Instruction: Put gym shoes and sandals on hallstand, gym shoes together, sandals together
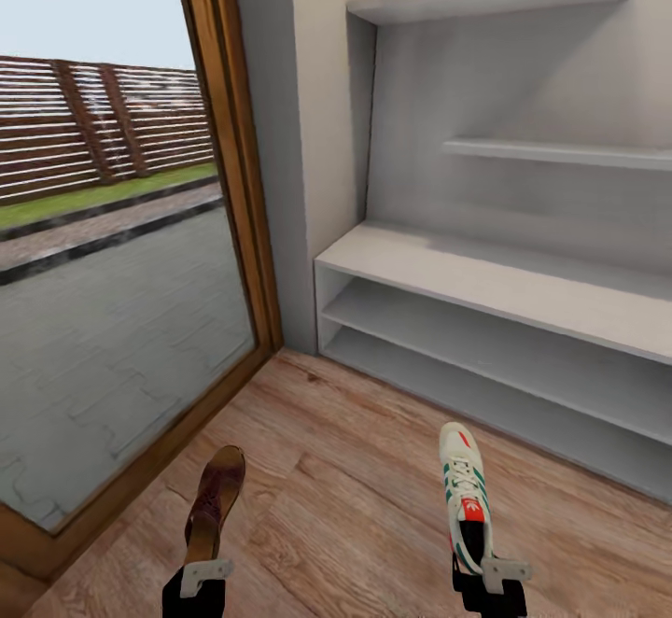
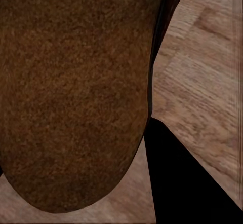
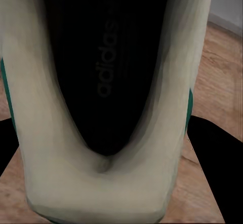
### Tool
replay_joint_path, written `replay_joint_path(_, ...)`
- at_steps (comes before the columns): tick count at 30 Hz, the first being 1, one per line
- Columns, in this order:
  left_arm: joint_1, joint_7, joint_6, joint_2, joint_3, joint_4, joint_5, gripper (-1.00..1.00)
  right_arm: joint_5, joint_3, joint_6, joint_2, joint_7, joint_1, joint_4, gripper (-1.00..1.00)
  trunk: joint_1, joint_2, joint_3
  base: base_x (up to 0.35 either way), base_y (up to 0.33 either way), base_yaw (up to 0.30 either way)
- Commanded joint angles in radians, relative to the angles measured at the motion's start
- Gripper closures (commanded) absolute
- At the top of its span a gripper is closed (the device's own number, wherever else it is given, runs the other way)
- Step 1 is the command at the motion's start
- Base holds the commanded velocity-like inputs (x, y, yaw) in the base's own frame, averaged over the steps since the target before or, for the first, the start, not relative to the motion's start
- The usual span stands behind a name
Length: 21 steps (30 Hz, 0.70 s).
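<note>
While the head view takes in the hallstand (image 1: 523, 291), with bench and two lower shelves bare in the visible part, a shoe is held out at each arm above the corridor floor (image 1: 355, 497). A sandal (image 1: 214, 501) is gripped at its heel end by the left gripper (image 1: 204, 577), toe pointed toward the wooden door frame (image 1: 238, 161). A gym shoe (image 1: 466, 495) is gripped at its heel by the right gripper (image 1: 493, 573), toe pointed toward the rack's lower shelves. Both shoes are well apart from the rack.

In the left wrist view the sandal's (image 2: 76, 92) brown grained surface is seen close up, with a black finger (image 2: 177, 183) alongside it; that texture is not resolved from the head. In the right wrist view the gym shoe's (image 3: 50, 148) dark insole with "adidas" lettering is seen, the pale heel collar lying between black fingers (image 3: 212, 153) at both sides. Both grippers are clamped on their shoes.
</note>
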Motion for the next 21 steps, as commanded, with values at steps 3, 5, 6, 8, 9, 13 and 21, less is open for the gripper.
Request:
replay_joint_path(3, 0.000, 0.008, -0.002, 0.001, -0.008, 0.000, 0.001, 1.00, 0.002, 0.008, -0.001, 0.000, -0.009, -0.001, 0.001, 1.00, 0.000, 0.000, -0.001, 0.000, 0.021, -0.276)
replay_joint_path(5, 0.000, 0.008, -0.002, 0.001, -0.009, 0.000, 0.001, 1.00, 0.002, 0.007, -0.001, -0.001, -0.009, -0.001, 0.001, 1.00, 0.000, 0.000, -0.001, 0.000, 0.007, -0.276)
replay_joint_path(6, 0.000, 0.008, -0.002, 0.001, -0.009, 0.000, 0.001, 1.00, 0.002, 0.008, -0.001, -0.001, -0.009, -0.001, 0.001, 1.00, 0.000, 0.000, -0.001, 0.000, 0.004, -0.276)
replay_joint_path(8, 0.000, 0.008, -0.002, 0.001, -0.009, 0.000, 0.001, 1.00, 0.002, 0.008, -0.001, -0.001, -0.009, -0.001, 0.001, 1.00, 0.000, 0.000, -0.001, 0.000, 0.003, -0.276)
replay_joint_path(9, 0.000, 0.008, -0.002, 0.001, -0.008, 0.000, 0.001, 1.00, 0.002, 0.008, -0.001, -0.001, -0.009, -0.001, 0.001, 1.00, 0.000, 0.000, -0.001, 0.000, 0.002, -0.276)
replay_joint_path(13, 0.000, 0.008, -0.002, 0.001, -0.009, 0.000, 0.002, 1.00, 0.002, 0.007, -0.001, -0.001, -0.009, -0.001, 0.001, 1.00, 0.000, 0.000, -0.001, 0.000, 0.000, -0.276)
replay_joint_path(21, 0.000, 0.008, -0.002, 0.001, -0.007, -0.001, 0.002, 1.00, 0.002, 0.006, -0.001, -0.001, -0.009, -0.001, 0.001, 1.00, 0.000, 0.000, -0.001, 0.000, 0.000, -0.276)
